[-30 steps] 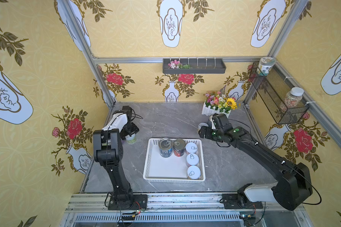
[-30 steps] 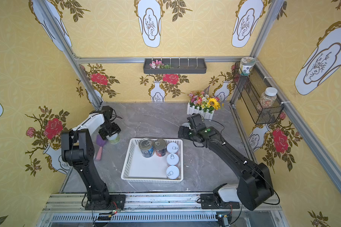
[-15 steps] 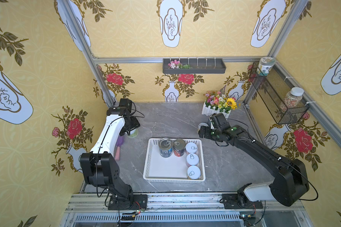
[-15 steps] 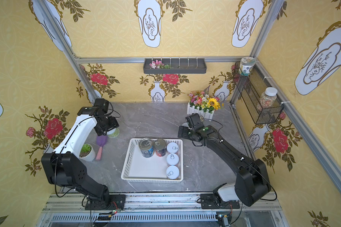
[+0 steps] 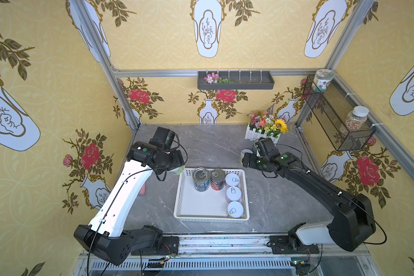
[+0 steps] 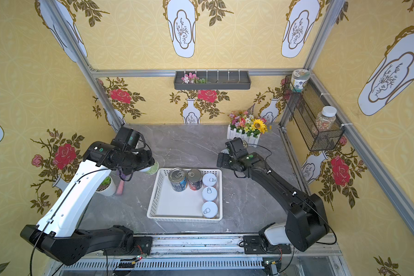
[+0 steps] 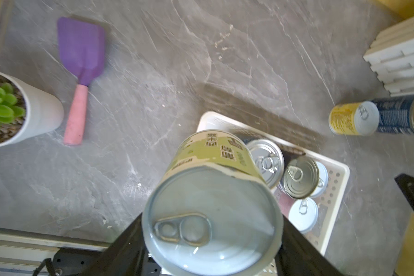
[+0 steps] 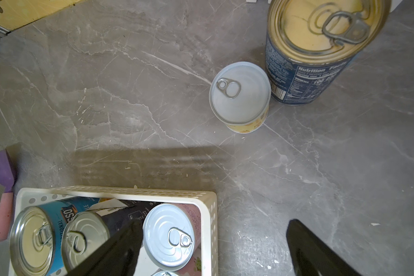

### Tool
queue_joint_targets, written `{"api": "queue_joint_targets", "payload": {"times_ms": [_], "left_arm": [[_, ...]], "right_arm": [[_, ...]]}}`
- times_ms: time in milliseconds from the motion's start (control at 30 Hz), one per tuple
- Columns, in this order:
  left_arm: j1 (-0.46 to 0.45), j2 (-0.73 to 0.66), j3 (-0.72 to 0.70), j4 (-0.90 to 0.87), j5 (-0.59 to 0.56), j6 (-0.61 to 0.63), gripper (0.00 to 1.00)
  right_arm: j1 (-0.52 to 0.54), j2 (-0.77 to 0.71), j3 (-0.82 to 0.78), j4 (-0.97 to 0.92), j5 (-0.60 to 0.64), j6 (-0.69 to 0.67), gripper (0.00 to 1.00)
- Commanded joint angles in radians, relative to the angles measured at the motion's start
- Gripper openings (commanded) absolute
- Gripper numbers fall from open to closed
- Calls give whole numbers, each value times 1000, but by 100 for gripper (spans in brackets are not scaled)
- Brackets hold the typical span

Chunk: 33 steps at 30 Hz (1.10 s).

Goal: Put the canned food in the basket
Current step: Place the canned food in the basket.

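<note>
Left tool (image 7: pixel 210 239) has swung in from the tabletop's left edge, pinching the green-label can (image 7: pixel 213 203), now at the far-left corner of the white basket (image 5: pixel 180 191). Five cans (image 5: pixel 232 194) stand inside it. Right tool (image 8: pixel 214 223) is spread, empty, by the basket's far-right corner. Yellow can (image 8: pixel 240 95) and blue can (image 8: pixel 320 47) stand on the tabletop beyond.

Left arm (image 5: pixel 120 196) and right arm (image 5: pixel 308 181) reach forward, left tool (image 7: pixel 212 227) clamped, right tool (image 8: pixel 215 224) spread wide.

Lab test booth, wallpapered panels (image 5: pixel 158 35), aluminium frame (image 5: pixel 153 72)
</note>
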Motion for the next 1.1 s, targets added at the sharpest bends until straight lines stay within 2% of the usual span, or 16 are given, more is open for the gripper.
{"api": "queue_joint_targets", "payload": {"times_ms": [0, 233, 433, 667, 1067], "left_arm": [[-128, -23, -27, 18, 17, -105, 68], [-413, -23, -68, 47, -40, -264, 69], [-551, 23, -132, 155, -45, -327, 69], [-567, 81, -263, 302, 5, -313, 69], [-566, 182, -329, 423, 8, -294, 70]], "right_arm": [[0, 3, 4, -3, 17, -11, 97], [0, 6, 4, -4, 18, -10, 97], [0, 6, 2, -5, 20, -12, 97], [0, 6, -2, -3, 21, -11, 97], [0, 11, 1, -8, 22, -13, 97]]}}
